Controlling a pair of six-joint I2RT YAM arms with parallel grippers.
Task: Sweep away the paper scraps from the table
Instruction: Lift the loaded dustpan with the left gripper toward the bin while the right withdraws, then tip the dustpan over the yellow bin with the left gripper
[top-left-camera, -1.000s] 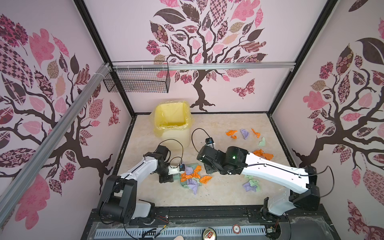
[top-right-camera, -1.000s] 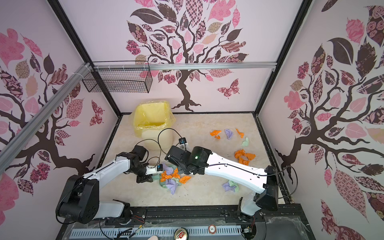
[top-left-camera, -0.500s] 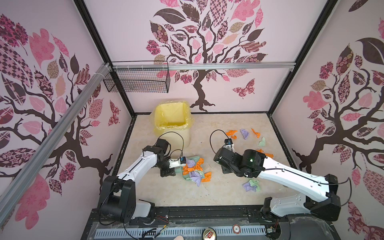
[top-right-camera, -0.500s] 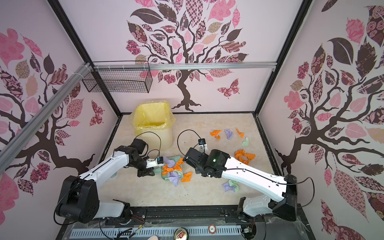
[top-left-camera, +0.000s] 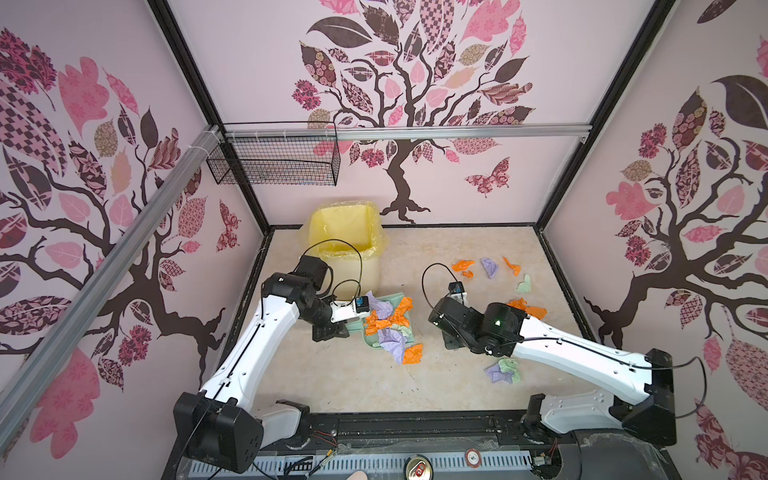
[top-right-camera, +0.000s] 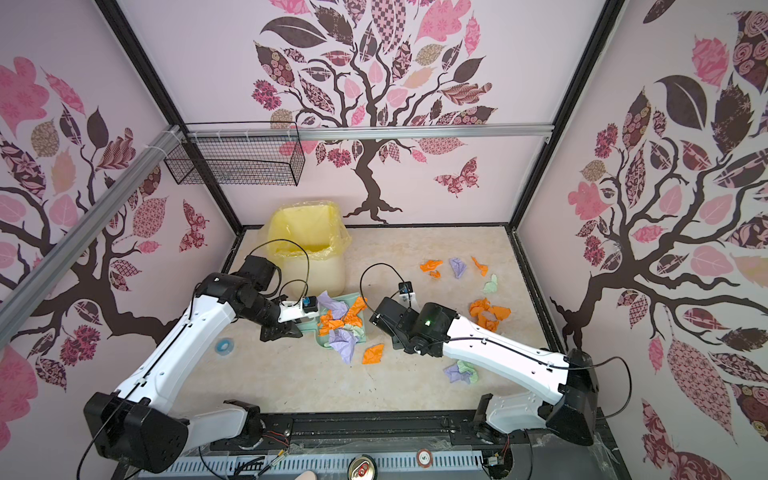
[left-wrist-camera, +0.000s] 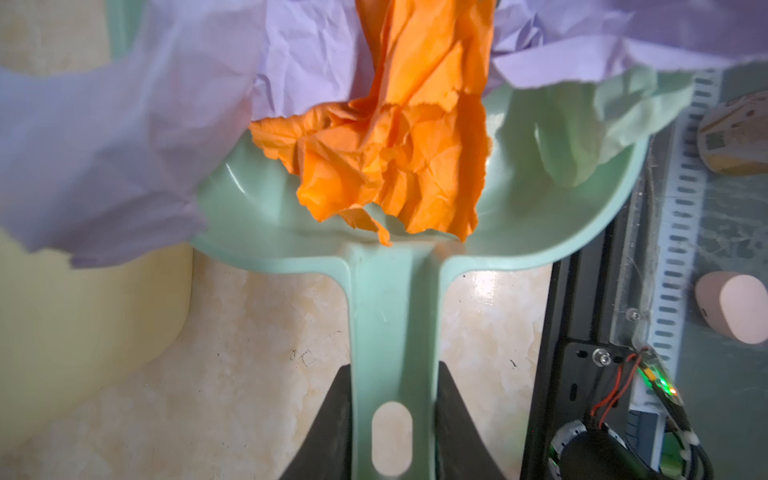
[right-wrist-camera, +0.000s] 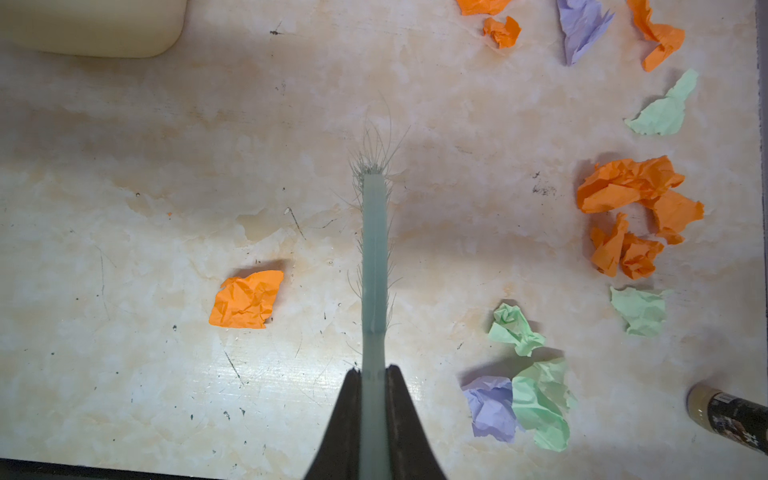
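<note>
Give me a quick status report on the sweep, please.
Left gripper shut on dustpan, heaped full. Right gripper shut on brush. Paper scraps loose on table, right side. Nothing between brush and them.

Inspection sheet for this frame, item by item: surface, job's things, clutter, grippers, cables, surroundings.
Surface: beige marble-patterned table, scuffed with dark marks.
Job's things: crumpled orange, lilac and pale green paper scraps heaped on pale green plastic dustpan; more loose to its right.
Clutter: small blue ring beside the left arm.
Grippers: left gripper shut on dustpan handle; right gripper shut on teal brush.
Cables: black wrist cables loop free.
Surroundings: yellow-lined bin, black wire basket, pink tree-patterned walls.
</note>
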